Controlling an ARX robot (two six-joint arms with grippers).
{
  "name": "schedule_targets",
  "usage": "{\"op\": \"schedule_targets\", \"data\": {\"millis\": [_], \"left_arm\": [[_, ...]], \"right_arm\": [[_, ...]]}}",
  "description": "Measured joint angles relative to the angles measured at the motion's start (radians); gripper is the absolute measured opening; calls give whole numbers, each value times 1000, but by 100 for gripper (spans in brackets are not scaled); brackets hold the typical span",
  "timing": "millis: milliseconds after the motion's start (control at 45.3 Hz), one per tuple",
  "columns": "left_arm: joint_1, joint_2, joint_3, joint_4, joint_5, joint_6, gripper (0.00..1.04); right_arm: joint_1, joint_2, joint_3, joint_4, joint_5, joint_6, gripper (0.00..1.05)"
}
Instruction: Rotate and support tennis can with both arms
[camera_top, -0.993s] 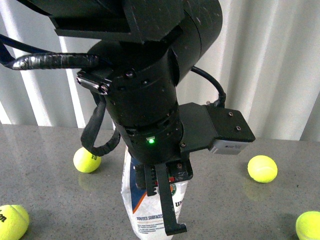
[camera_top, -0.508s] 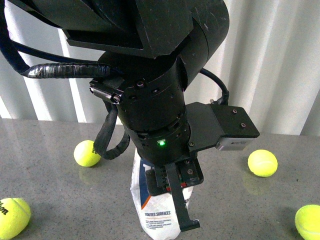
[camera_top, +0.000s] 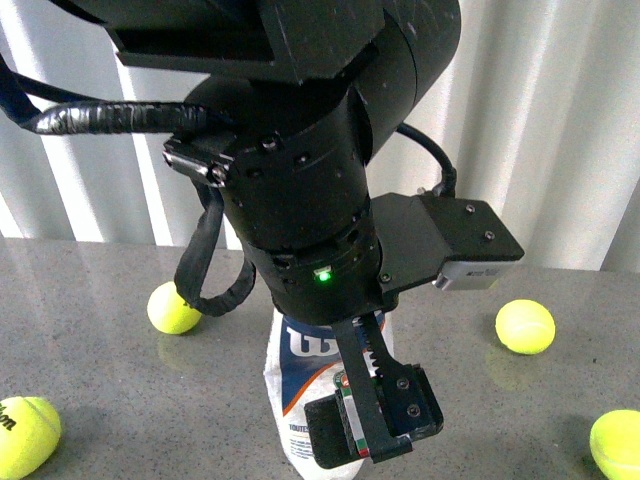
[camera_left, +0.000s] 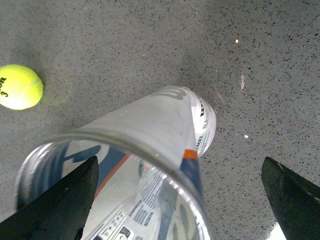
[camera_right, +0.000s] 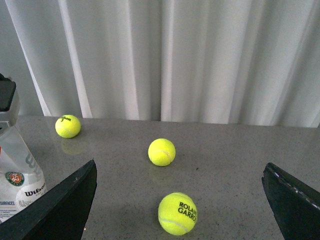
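The tennis can (camera_top: 300, 400) stands on the grey table (camera_top: 100, 300) near the front edge, leaning slightly, directly beneath the left arm (camera_top: 300, 180). The left gripper (camera_left: 180, 200) is spread wide around the can's open top, its fingers (camera_left: 55, 205) apart from the rim. The right gripper (camera_right: 180, 210) is also spread, holding nothing, facing three yellow balls (camera_right: 162, 151) to the can's right and the white curtain (camera_right: 200, 55) beyond.

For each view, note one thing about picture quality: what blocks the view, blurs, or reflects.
Front view: the dark arm fills the middle, hiding most of the can. Left wrist view: the can's near rim looms large and soft. Right wrist view: sharp, with faint ball reflections on the table.
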Motion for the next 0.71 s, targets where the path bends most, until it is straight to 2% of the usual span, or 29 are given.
{"op": "schedule_targets", "data": {"millis": [265,375,419,485,508,596,706], "left_arm": [[31,-102,-19,-15,-1,-35,98],[64,-155,-24,-35,53,-114,98],[83,-178,-24,-35,100,-178,98],[116,-220,-37,21,140,-366,98],[122,-232,-45,40,138,-395,98],[145,-279,-70,100,126,-689,98],[150,-286,-77,103,127,-829,98]], "right_arm": [[0,0,0,0,0,0,98],[0,0,0,0,0,0,98],[0,0,0,0,0,0,98],[0,0,0,0,0,0,98],[0,0,0,0,0,0,98],[0,0,0,0,0,0,98],[0,0,0,0,0,0,98]]}}
